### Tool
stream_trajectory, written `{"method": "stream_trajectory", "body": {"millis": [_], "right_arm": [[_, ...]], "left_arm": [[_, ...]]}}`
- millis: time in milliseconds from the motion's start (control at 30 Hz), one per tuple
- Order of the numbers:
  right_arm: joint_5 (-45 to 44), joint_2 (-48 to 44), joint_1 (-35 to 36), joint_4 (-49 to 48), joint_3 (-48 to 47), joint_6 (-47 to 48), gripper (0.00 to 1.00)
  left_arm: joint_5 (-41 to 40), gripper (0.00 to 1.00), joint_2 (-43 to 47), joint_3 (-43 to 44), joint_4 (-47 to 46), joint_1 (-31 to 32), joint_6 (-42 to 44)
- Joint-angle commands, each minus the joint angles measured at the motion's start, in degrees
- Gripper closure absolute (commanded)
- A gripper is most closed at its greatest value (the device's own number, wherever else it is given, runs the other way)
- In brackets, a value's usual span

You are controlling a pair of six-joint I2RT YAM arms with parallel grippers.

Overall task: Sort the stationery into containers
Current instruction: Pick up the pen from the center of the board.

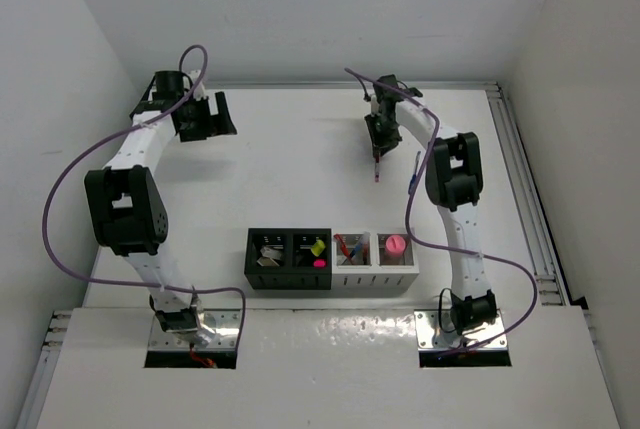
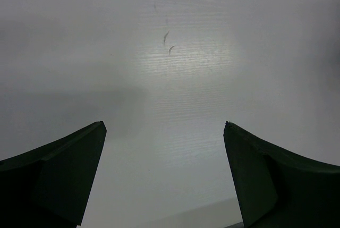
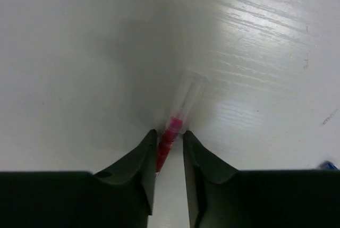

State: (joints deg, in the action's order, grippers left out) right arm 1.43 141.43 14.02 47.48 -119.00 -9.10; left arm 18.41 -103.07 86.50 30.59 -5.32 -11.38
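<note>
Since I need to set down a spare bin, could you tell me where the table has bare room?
Free: the table, its wide middle bordered by the left pincer, the right pincer holding the red pen, and the row of bins. Crowded: the bins themselves, and the gap to the right arm.

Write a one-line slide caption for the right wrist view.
Right gripper shut on a thin red pen with a clear plastic end, over the white table.

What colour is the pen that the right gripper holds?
Red, with a clear end. The pen in the right gripper shows best in the right wrist view.
</note>
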Motion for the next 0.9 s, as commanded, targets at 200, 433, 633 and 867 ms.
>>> {"method": "stream_trajectory", "body": {"millis": [200,433,633,867], "right_arm": [[1.63,-1.94,0.66,2.79,2.19,1.45,1.0],[18.74,-14.66,-0.13,-4.63,6.65,1.29,1.0],[25.38,-39.01,-0.23,-29.25,29.51,-4.17,1.0],[20.81,-60.1,3.55,-42.46,50.68,-11.19,1.0]], "left_arm": [[2.67,0.0,-1.09,3.5,2.28,-1.53,1.44],[8.38,0.0,7.87,-6.51,-14.28,-1.53,0.31],[13.56,0.0,11.84,-11.09,-22.32,-1.53,-1.28],[14.81,0.0,16.22,-17.05,-27.68,-1.18,-3.39]]}}
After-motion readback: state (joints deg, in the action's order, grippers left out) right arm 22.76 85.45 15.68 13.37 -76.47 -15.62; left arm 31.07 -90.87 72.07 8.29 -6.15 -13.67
